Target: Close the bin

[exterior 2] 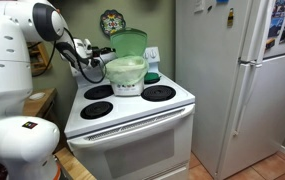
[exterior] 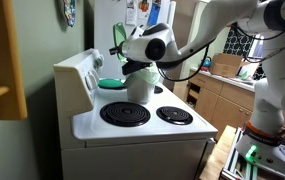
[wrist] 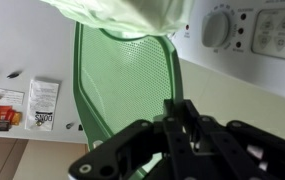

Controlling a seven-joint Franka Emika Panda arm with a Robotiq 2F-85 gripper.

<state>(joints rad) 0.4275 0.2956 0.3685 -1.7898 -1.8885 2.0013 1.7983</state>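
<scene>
Bin: the bin [exterior 2: 125, 75] stands mid-way on the stove surface [exterior 2: 132, 108], near a teal dish [exterior 2: 152, 76].
Lid: the green lid [exterior 2: 129, 43] stands upright, fully open.
End effector: the end effector [exterior 2: 104, 52] is clenched on the lid's edge.
Progress: nothing appears done; the whole closing is left.
Room: the control panel [wrist: 252, 30] is close behind the bin, while the front side looks open.

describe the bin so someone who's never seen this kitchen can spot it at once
Find the white stove beside the fridge; the bin stands on its cooktop, among the black coil burners. It is a whitish tapered box with a thin green lid standing upright, unlike the flat teal dish next to it.
</scene>
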